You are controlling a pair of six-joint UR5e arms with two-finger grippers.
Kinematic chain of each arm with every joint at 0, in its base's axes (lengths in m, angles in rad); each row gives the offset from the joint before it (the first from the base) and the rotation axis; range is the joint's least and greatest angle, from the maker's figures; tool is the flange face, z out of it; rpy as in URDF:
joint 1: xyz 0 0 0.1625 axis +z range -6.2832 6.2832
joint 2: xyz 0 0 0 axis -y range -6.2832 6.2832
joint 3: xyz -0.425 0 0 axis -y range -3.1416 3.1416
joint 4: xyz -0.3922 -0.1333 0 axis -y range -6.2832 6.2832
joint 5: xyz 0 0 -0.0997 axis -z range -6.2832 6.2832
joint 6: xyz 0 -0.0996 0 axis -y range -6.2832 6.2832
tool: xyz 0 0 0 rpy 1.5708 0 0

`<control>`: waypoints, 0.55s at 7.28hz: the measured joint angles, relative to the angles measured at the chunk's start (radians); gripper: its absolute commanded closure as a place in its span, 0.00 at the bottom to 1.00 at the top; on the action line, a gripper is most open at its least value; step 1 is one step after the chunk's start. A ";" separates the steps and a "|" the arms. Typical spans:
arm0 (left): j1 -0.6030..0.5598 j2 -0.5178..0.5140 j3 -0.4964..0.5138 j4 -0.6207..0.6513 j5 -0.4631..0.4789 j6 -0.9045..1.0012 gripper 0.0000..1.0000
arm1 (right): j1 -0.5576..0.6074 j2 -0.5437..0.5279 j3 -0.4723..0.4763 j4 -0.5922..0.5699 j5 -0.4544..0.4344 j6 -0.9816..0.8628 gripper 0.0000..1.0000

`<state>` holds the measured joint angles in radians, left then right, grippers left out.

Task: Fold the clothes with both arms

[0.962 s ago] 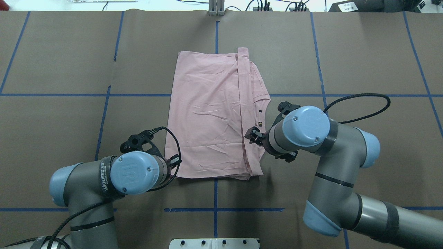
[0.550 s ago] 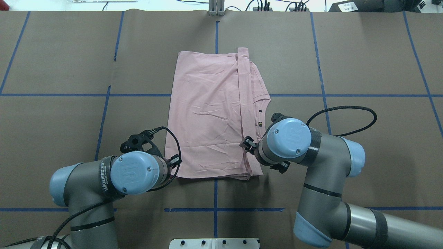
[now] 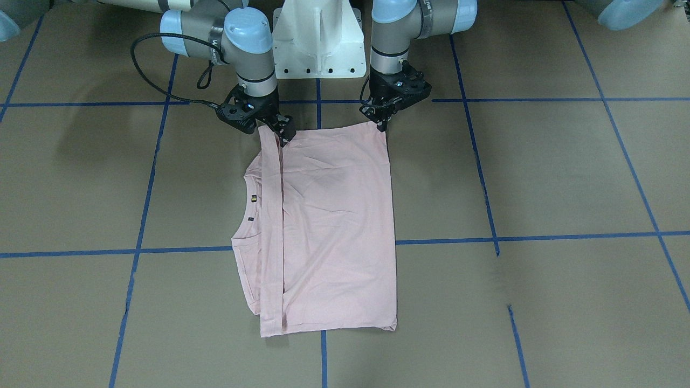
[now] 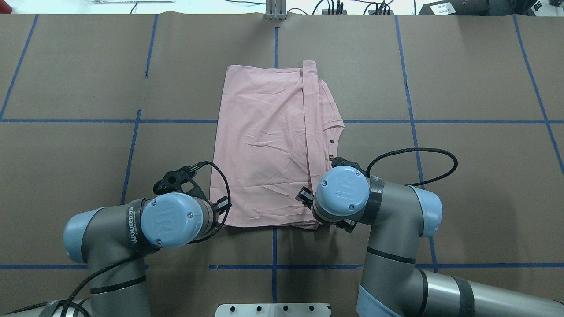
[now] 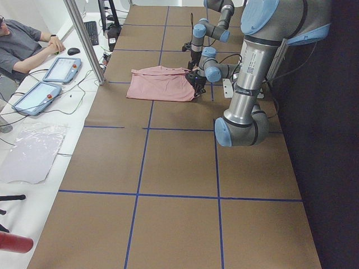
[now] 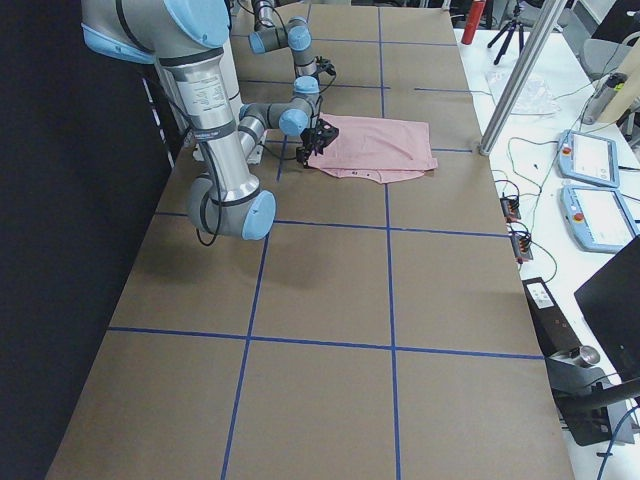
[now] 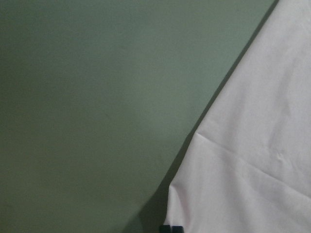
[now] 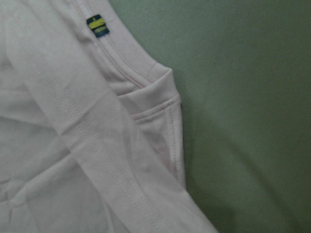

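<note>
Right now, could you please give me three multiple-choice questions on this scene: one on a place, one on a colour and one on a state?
1. The left gripper and right gripper are at the shirt's: A. edge nearest the robot; B. far edge; C. middle.
2. The lines on the table are: A. red; B. blue; C. yellow.
3. The shirt is: A. balled up; B. hanging in the air; C. folded, flat on the table.

Answers:
1 A, the front-facing view shows both at the shirt edge nearest the base.
2 B, the grid is blue in every exterior view.
3 C, one side is folded in and the shirt lies flat.
</note>
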<state>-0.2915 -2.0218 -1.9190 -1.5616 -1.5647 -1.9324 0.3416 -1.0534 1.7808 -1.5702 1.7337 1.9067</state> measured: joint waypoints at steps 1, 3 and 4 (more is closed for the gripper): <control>0.000 0.000 0.000 0.000 0.000 0.000 1.00 | 0.000 0.010 -0.015 -0.001 -0.001 0.000 0.08; 0.000 0.000 0.000 0.000 -0.001 0.000 1.00 | -0.001 0.016 -0.036 -0.002 -0.003 -0.001 0.19; 0.000 0.000 0.000 0.000 0.000 0.000 1.00 | -0.001 0.016 -0.040 -0.002 -0.005 -0.001 0.27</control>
<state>-0.2915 -2.0218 -1.9192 -1.5617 -1.5650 -1.9328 0.3406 -1.0376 1.7410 -1.5723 1.7285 1.9054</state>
